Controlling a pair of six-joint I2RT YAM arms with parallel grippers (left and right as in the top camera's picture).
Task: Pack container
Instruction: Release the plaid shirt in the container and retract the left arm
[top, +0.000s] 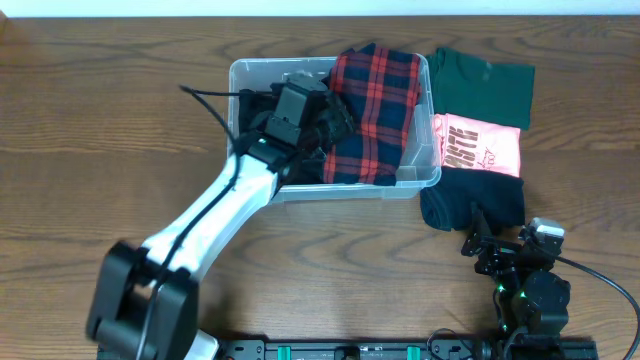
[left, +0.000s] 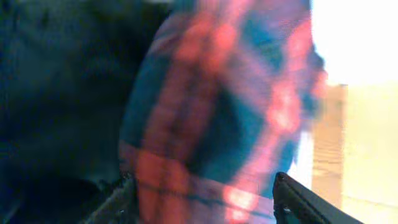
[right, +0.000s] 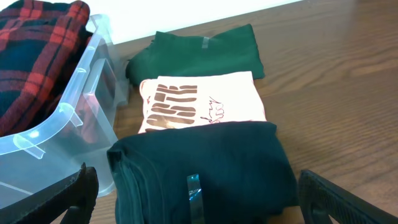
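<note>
The clear container stands mid-table and also shows at the left of the right wrist view. A red plaid garment fills its right half and sticks up over the back rim. Dark clothing lies in its left half. My left gripper is inside the container, open, with its fingers spread on either side of the plaid cloth, which shows blurred and very close. My right gripper is open and empty, just in front of a dark folded shirt.
Right of the container lie three folded shirts in a row: green at the back, pink with dark print in the middle, dark nearest. The left arm's cable loops over the container's left rim.
</note>
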